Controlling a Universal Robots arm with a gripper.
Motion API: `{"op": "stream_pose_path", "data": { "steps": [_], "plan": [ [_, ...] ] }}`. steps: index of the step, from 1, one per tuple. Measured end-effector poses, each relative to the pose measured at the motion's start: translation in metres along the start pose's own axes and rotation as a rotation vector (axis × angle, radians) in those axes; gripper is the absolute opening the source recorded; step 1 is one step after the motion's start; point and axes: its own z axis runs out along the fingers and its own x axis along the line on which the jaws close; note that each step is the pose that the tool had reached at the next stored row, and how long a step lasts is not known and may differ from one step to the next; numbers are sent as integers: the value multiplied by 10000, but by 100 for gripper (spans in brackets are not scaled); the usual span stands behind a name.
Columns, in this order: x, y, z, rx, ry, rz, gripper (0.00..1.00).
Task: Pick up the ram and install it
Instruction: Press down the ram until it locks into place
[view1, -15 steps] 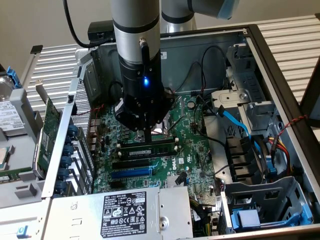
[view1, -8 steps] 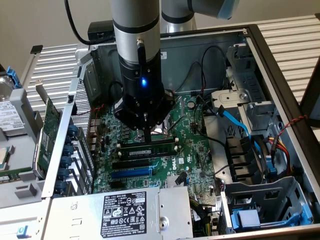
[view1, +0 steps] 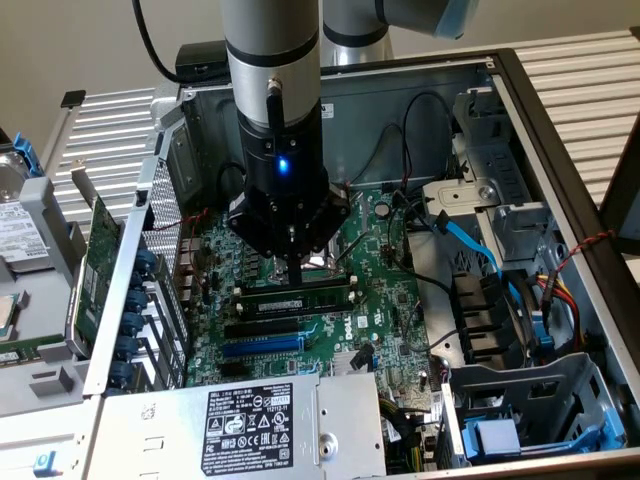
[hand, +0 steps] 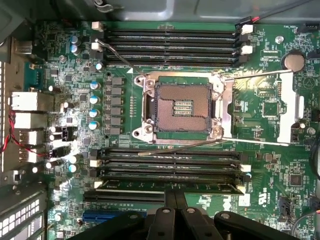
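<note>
The ram (view1: 300, 298) is a long dark green stick with a pale label strip. It stands on edge in a black slot just in front of the CPU socket (hand: 182, 107). In the wrist view the ram (hand: 125, 188) runs along the lowest of the slots beside the socket. My gripper (view1: 293, 268) hangs straight down over the ram's middle. Its two black fingers (hand: 170, 200) are pressed together, so it is shut with nothing between them. The fingertips sit at the ram's top edge, and I cannot tell whether they touch it.
The open PC case (view1: 520, 110) walls in the motherboard. Empty black memory slots (hand: 170, 47) lie on the far side of the socket. Blue expansion slots (view1: 262, 345), the power supply (view1: 250, 420), a drive cage (view1: 500, 210) and loose cables (view1: 470, 245) surround the work area.
</note>
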Motion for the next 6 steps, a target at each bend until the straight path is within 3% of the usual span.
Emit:
{"op": "stream_pose_path", "data": {
  "steps": [6],
  "plan": [
    [0, 0, 0, 0, -1, 15, 11]
  ]
}}
